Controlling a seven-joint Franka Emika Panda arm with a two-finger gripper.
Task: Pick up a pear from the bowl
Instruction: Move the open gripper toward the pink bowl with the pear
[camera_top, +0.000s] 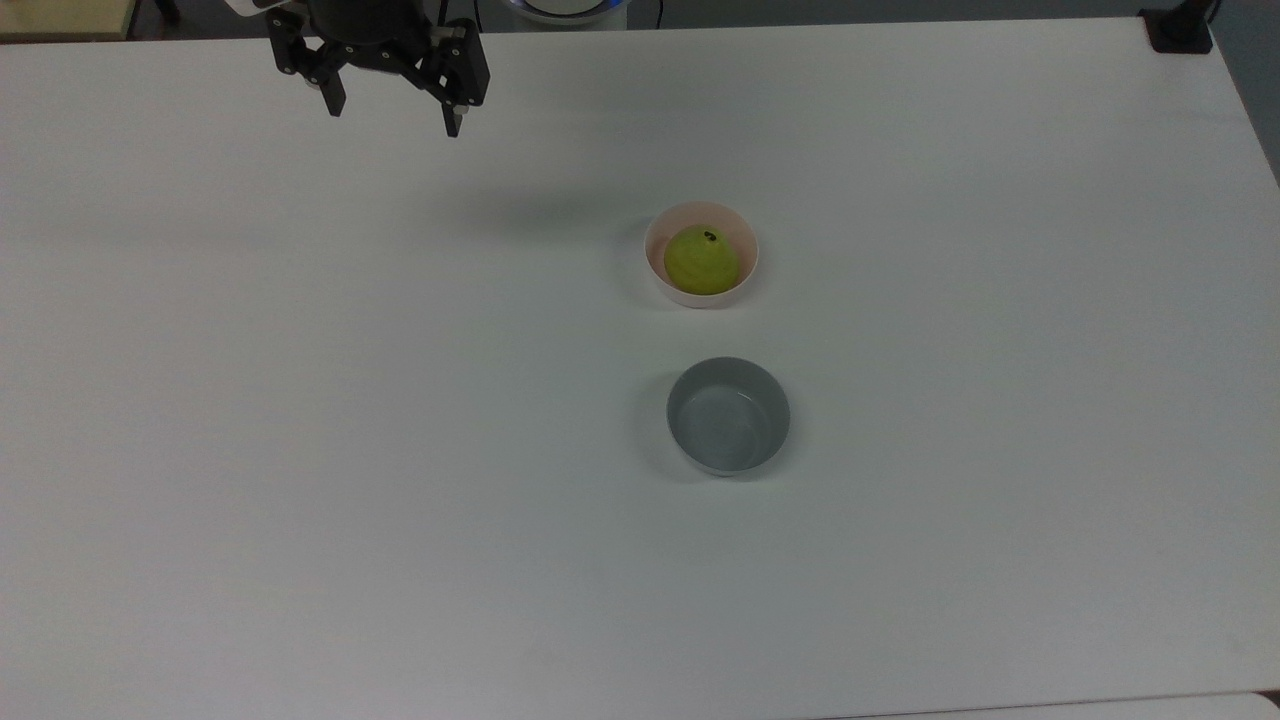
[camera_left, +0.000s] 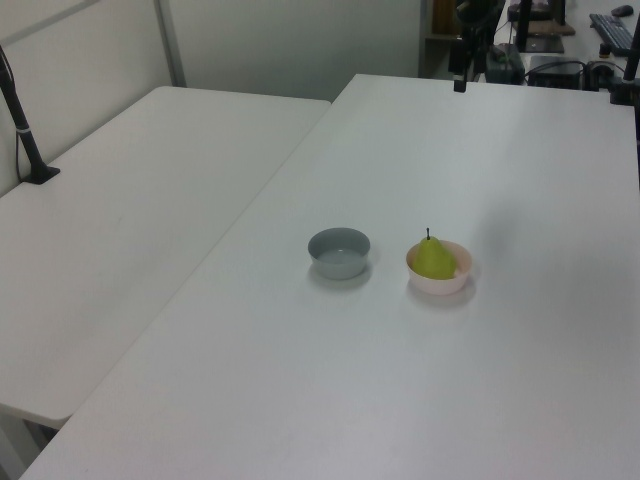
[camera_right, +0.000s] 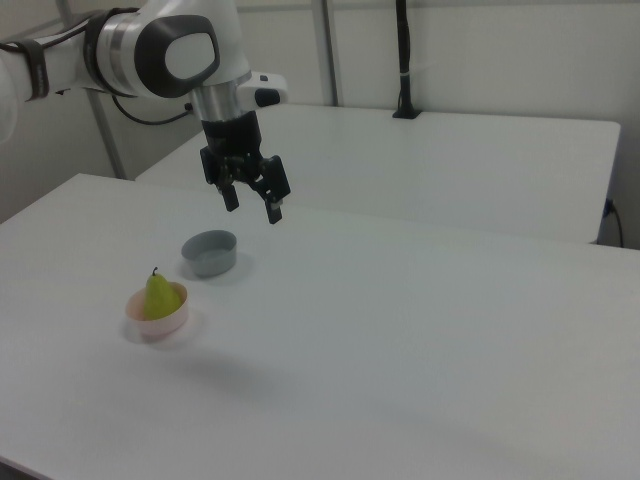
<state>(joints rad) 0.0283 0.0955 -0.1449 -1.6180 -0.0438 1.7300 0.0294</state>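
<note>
A Franka arm's gripper (camera_top: 393, 115) hangs above a white table (camera_top: 300, 450) with its two black fingers (camera_top: 453, 118) spread wide and nothing between them, seen near the top view's upper left corner. The pear (camera_top: 701, 259), yellow-green with a short dark stem, sits inside the pale pink bowl (camera_top: 671, 285), well apart from the fingertips, toward the top view's right and lower in the picture. A grey bowl (camera_top: 728, 416) stands on the table just beyond the pink one, farther again from the fingers, its inside bare. In the right view the gripper (camera_right: 253, 208) points down from a white and grey arm (camera_right: 150, 50), raised clear of the tabletop, with the grey bowl (camera_right: 209, 252) below and slightly to the right view's left of the fingertips, and the pear (camera_right: 160, 296) upright in the pink bowl (camera_right: 156, 322) lower still on the right view's left. In the left view the pear (camera_left: 434, 259) rests in the pink bowl (camera_left: 440, 280), the grey bowl (camera_left: 339, 252) beside it on the left view's left
</note>
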